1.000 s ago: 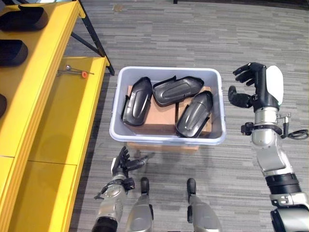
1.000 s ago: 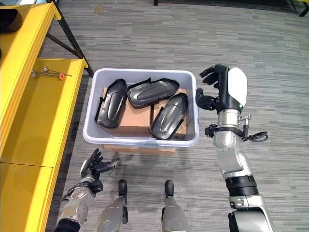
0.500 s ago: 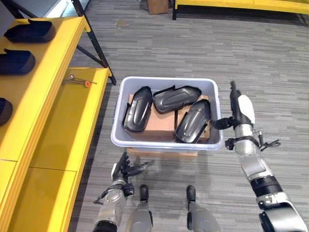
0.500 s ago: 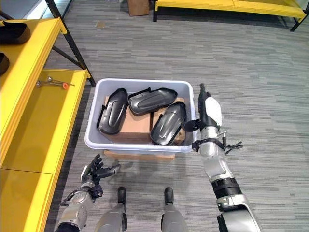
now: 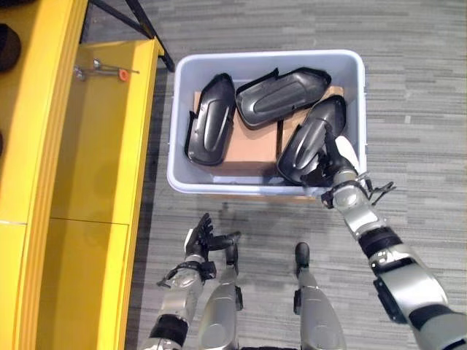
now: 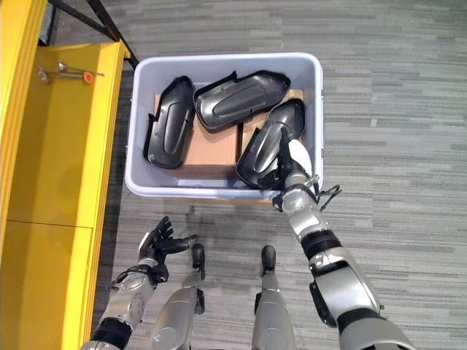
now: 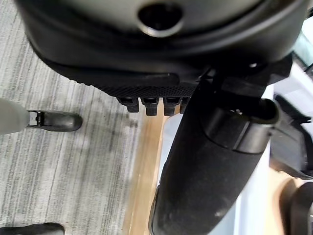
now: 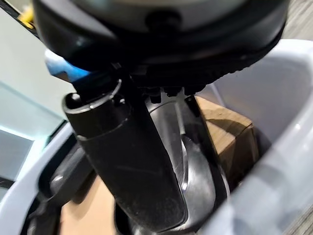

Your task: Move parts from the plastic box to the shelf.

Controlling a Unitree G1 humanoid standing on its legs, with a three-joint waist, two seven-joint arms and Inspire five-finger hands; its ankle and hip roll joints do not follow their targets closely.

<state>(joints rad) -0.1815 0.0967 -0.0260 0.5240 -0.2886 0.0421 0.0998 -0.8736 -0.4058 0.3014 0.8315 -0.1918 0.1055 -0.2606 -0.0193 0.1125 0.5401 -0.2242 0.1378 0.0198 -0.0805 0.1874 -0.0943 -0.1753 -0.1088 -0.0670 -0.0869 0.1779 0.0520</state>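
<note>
Grey plastic box [image 5: 177,117] sits on a brown cardboard box, just beside the yellow shelf [image 5: 102,160] at the robot's left. Three black moulded parts lie inside on brown cardboard [image 5: 255,149]: left part [image 5: 209,120] lengthwise by the box's left wall, top part [image 5: 281,86] lying across toward the far wall, right part [image 5: 312,138] slanting down toward the near middle. R hand [image 5: 332,162] reaches over the box's near rim and is down on the lower end of the right part — thumb lies alongside the part in the right wrist view, w/ fingers past it on the part's shell, but can't tell whether they are curled round it or just resting. The part sits in the box, not lifted. L hand [image 5: 201,237] is well above the floor in front of the box, well apart from it, fingers spread and relaxed, holding nothing. On the shelf's lower level, at its far end — a small metal tool w/ an orange tip [image 5: 102,71].
</note>
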